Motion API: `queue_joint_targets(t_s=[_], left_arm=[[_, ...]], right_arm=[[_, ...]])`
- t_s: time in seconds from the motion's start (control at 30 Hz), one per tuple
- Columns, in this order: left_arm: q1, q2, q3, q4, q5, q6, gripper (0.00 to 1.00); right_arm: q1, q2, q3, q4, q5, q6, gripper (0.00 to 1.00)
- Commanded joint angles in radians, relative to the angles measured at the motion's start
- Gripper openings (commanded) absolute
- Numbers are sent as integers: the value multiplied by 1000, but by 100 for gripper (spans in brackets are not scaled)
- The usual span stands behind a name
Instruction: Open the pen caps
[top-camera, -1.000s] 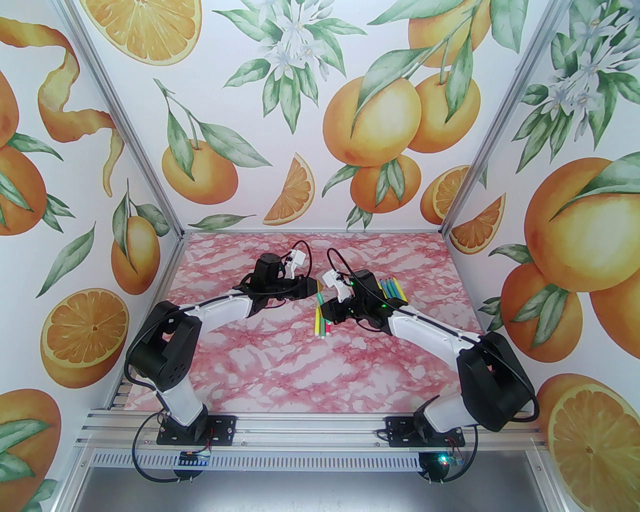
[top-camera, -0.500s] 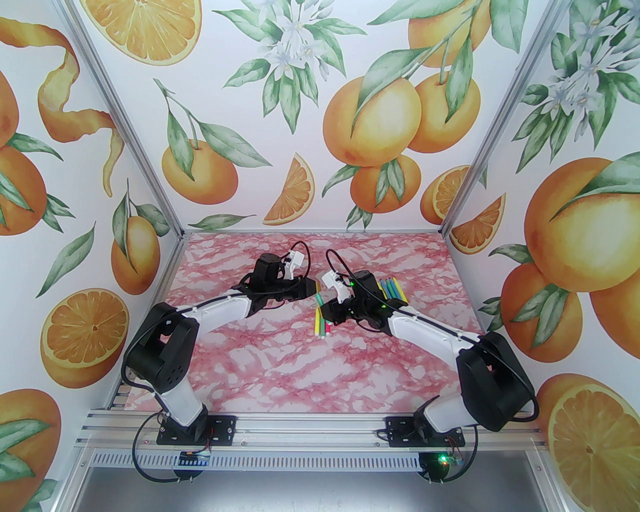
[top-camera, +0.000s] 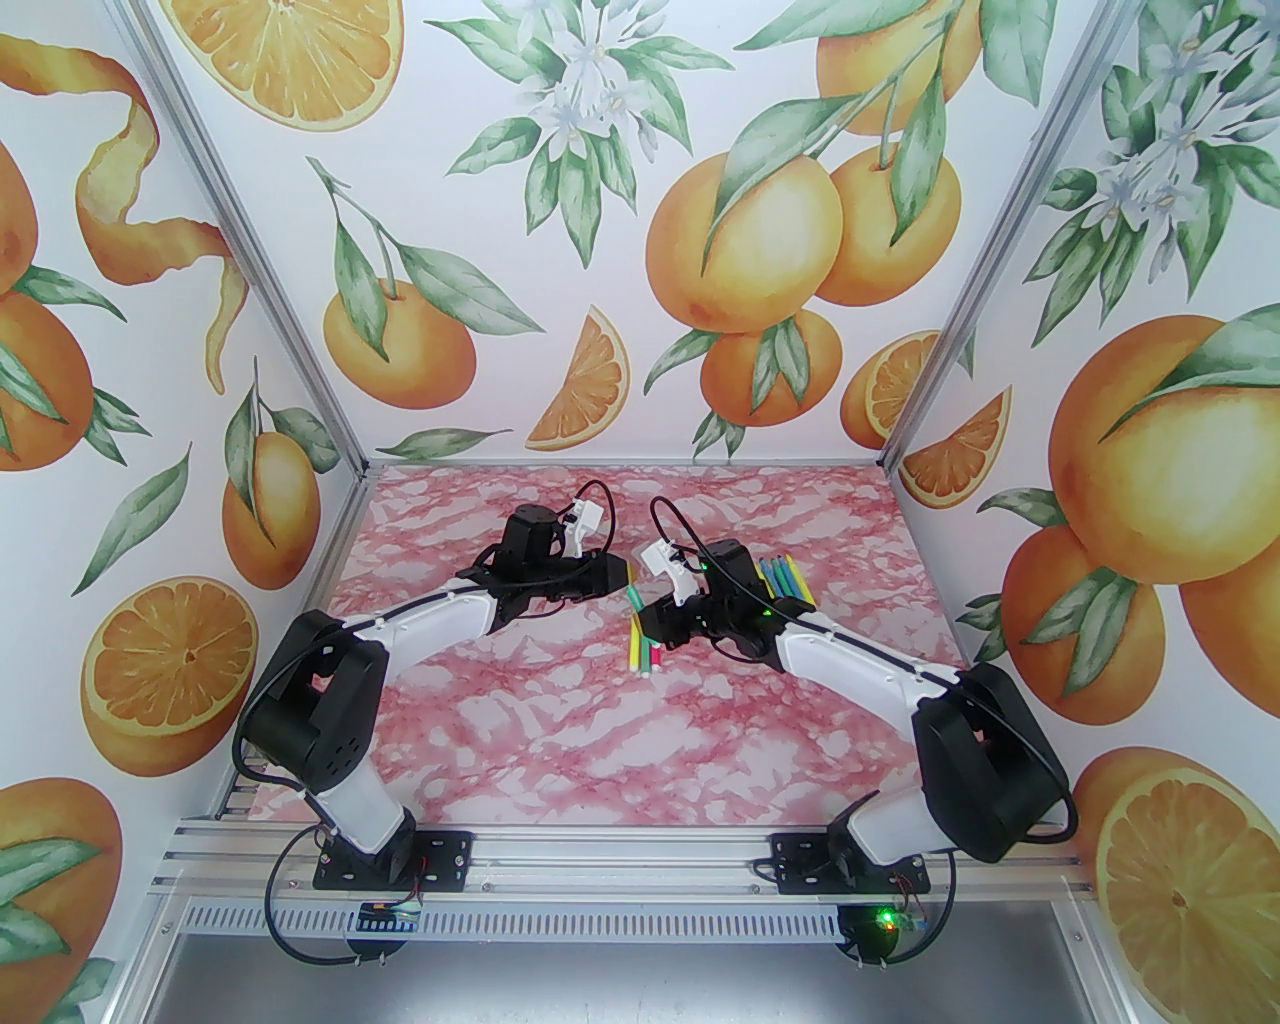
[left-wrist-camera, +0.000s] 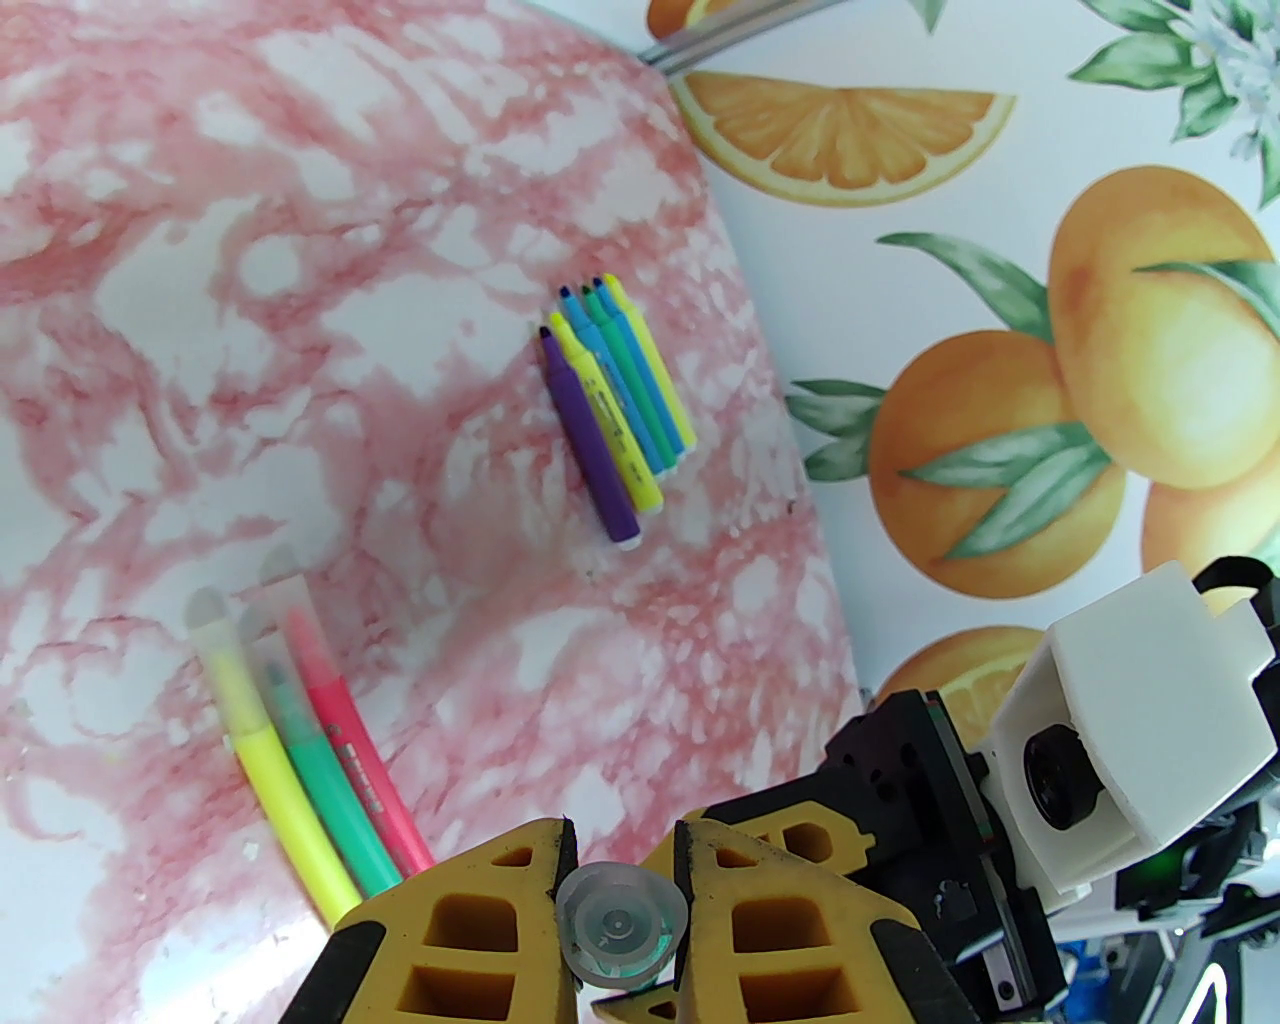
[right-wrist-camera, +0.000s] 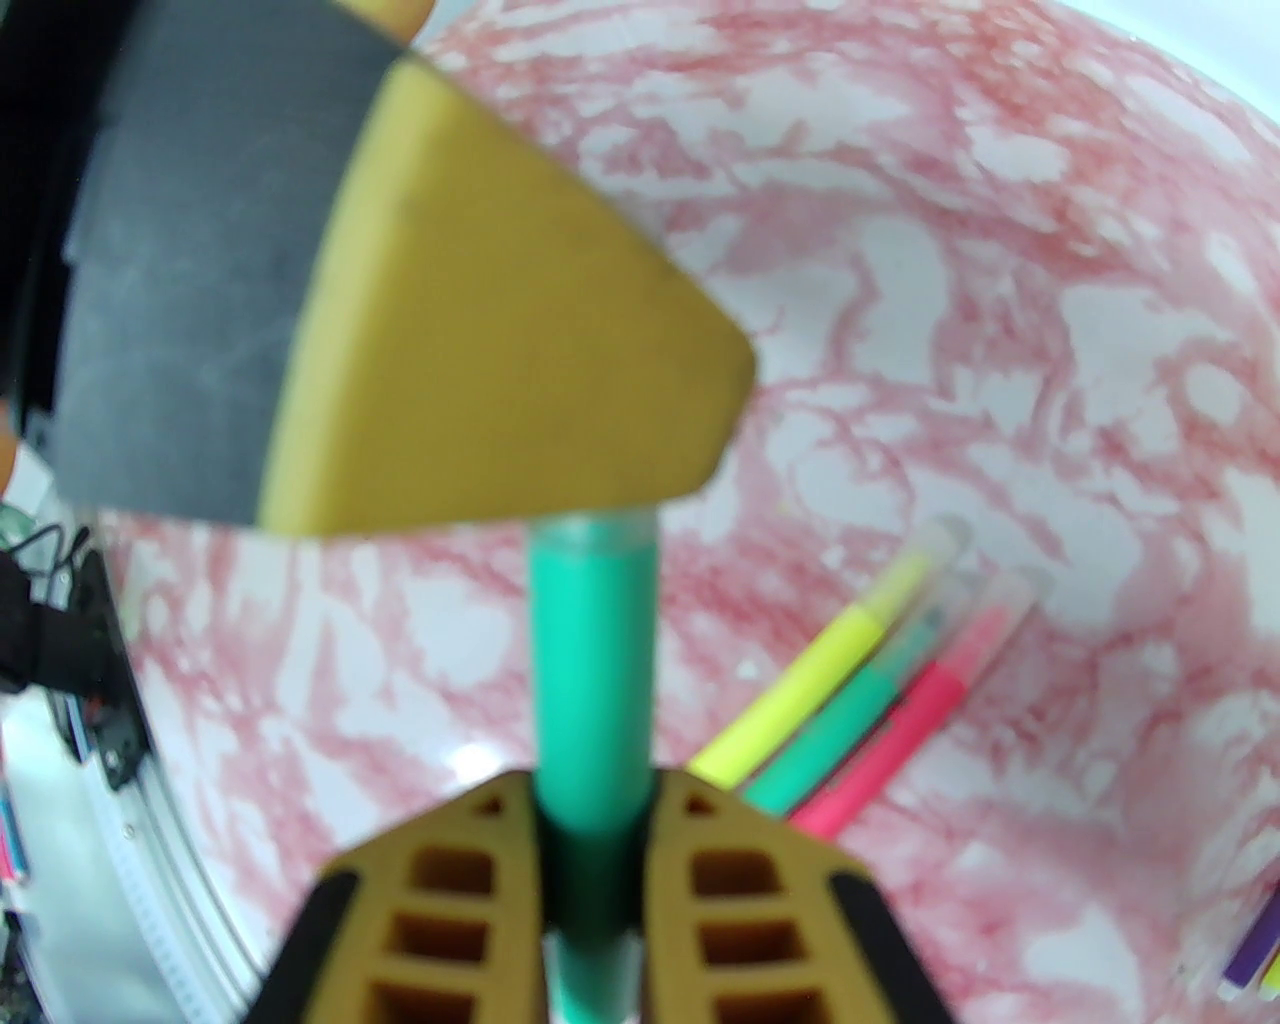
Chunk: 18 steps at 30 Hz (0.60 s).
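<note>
A green pen is held in the air between both grippers. My right gripper is shut on the green pen's body. My left gripper is shut on its pale translucent cap, which I see end-on in the left wrist view. In the right wrist view a left finger hides where cap and pen meet. Three capped pens in yellow, green and pink lie on the table below. Several uncapped pens lie together further right.
The pink marble table ends at printed orange walls at the back and on both sides. The right wrist's white camera housing sits close to my left gripper. Open tabletop lies in front of the pens, toward the arm bases.
The left arm has shifted a little back and to the left, its elbow lower. The right arm and the green pen have barely moved. Both grips are unchanged.
</note>
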Motion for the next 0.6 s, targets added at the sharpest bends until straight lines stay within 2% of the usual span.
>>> queue_joint_targets(t_s=[0.0, 0.57], left_arm=[[80, -30, 80, 56, -151, -11, 0], [105, -31, 143, 11, -167, -36, 0]], right_arm=[[9, 17, -52, -152, -60, -17, 0], [13, 17, -79, -139, -67, -9, 0]])
